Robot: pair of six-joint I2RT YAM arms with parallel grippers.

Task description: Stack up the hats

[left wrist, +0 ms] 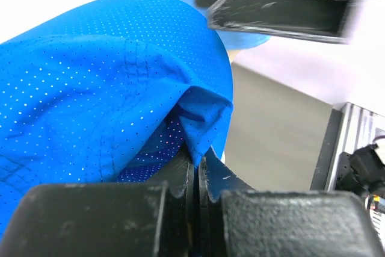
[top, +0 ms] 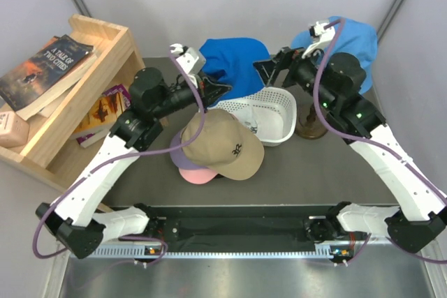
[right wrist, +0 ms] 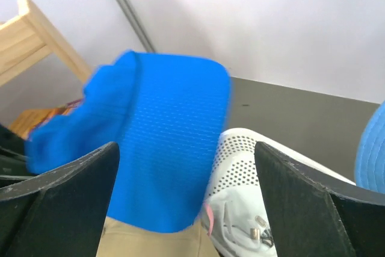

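Observation:
My left gripper (top: 221,91) is shut on the back edge of the royal blue cap (top: 234,63) and holds it lifted at the back middle. In the left wrist view the fingers (left wrist: 180,176) pinch a fold of its blue mesh (left wrist: 108,88). My right gripper (top: 269,72) is open and empty just right of that cap; its wrist view (right wrist: 186,148) shows the blue cap (right wrist: 162,148) and the white basket (right wrist: 240,179) between the jaws. The white basket stands open. The tan cap (top: 223,144) lies on the lavender cap (top: 177,159) and pink cap (top: 199,175). No black cap shows.
A light blue cap (top: 346,36) sits on the mannequin head, whose wooden stand (top: 311,129) is at the back right. A wooden crate (top: 105,68) with books (top: 45,68) stands at the left.

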